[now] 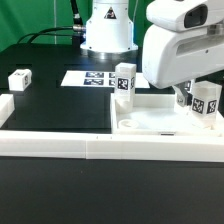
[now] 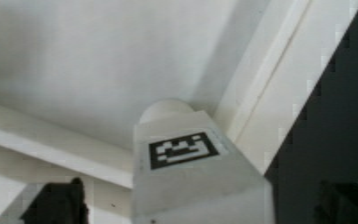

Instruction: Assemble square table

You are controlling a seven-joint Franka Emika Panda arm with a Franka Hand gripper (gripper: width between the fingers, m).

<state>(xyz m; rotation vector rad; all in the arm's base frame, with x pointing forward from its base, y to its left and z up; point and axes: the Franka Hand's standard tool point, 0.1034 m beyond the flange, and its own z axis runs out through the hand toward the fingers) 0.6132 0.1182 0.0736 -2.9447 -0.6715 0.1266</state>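
Observation:
The white square table slab (image 1: 155,125) lies at the exterior view's lower right. One tagged white leg (image 1: 124,82) stands upright at the slab's far corner on the exterior view's left. A second tagged leg (image 1: 206,102) stands upright by the slab's corner on the exterior view's right. My gripper (image 1: 196,98) hangs over that second leg. In the wrist view this leg (image 2: 190,150) sits between my dark fingertips (image 2: 51,203), with gaps on both sides, so the gripper (image 2: 208,206) is open and grips nothing. The slab (image 2: 87,60) fills the background there. A third leg (image 1: 20,80) lies far off on the exterior view's left.
A long white border bar (image 1: 90,147) runs along the front, and another (image 1: 6,106) sits at the exterior view's left edge. The marker board (image 1: 92,77) lies flat near the robot base (image 1: 106,35). Black tabletop stretches between the loose leg and the slab.

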